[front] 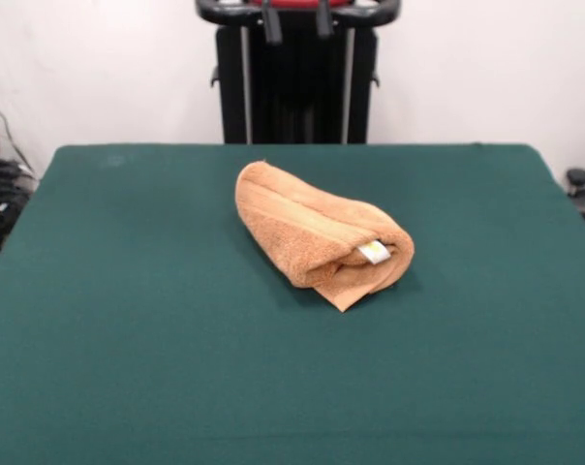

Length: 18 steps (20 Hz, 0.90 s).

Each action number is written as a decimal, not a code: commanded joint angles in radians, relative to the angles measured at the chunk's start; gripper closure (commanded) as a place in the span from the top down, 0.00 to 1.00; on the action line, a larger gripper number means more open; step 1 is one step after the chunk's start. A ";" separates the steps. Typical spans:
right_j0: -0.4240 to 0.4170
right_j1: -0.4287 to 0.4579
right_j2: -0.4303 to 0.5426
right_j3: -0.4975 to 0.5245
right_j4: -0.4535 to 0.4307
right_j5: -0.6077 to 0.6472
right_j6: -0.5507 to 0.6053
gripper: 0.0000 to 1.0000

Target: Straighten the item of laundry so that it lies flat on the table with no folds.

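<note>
Towel [317,237] first: it sits near the middle of the table [128,349], a little toward the pedestal [297,87] side, and it is far from flat. It is rolled or folded over on itself into a thick, loaf-like bundle that runs diagonally, with its rounded end pointing toward the pedestal and its open end pointing away from it. At that open end a white tag [374,252] with yellow print peeks out of the folds, and just below the tag one loose corner [343,298] lies on the green cloth.

Only two dark tips [294,24] of the gripper show at the top edge, above the pedestal and well apart from the towel. It is open, and it holds nothing visible.

Judging from this layout, the main risk is a grab on the fat middle of the bundle. That would likely catch several layers at once, so a pull would drag or lift the whole roll instead of opening it. The loose corner below the tag looks like the safer hold, but it lies thin against the table, so a pinch there could miss the towel or snag the green table cloth along with it. The inner layers are hidden, so the direction of unrolling is uncertain, and a pull the wrong way could tighten the roll. Terry on a felt-like top probably grips, which may cause bunching rather than sliding. A long pull away from the pedestal could also leave new creases.
</note>
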<state>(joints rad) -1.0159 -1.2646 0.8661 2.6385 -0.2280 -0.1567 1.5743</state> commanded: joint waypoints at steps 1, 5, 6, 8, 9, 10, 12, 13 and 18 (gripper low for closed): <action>0.070 0.065 -0.033 0.026 -0.113 0.032 0.086 1.00; 0.100 0.105 -0.145 -0.007 -0.206 0.073 0.062 1.00; 0.104 0.108 -0.132 -0.016 -0.224 0.075 0.058 1.00; 0.130 0.097 -0.103 -0.040 -0.261 0.084 0.035 1.00; 0.154 0.089 -0.086 -0.068 -0.274 0.111 0.015 1.00; 0.165 0.080 -0.065 -0.082 -0.271 0.137 0.013 1.00; 0.191 0.057 -0.027 -0.114 -0.239 0.195 0.012 1.00; 0.194 0.052 0.009 -0.130 -0.230 0.245 -0.011 1.00; 0.302 0.182 -0.045 -0.264 -0.392 0.496 -0.125 1.00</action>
<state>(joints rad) -0.8284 -1.2271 0.8002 2.5503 -0.4874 0.0202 1.5743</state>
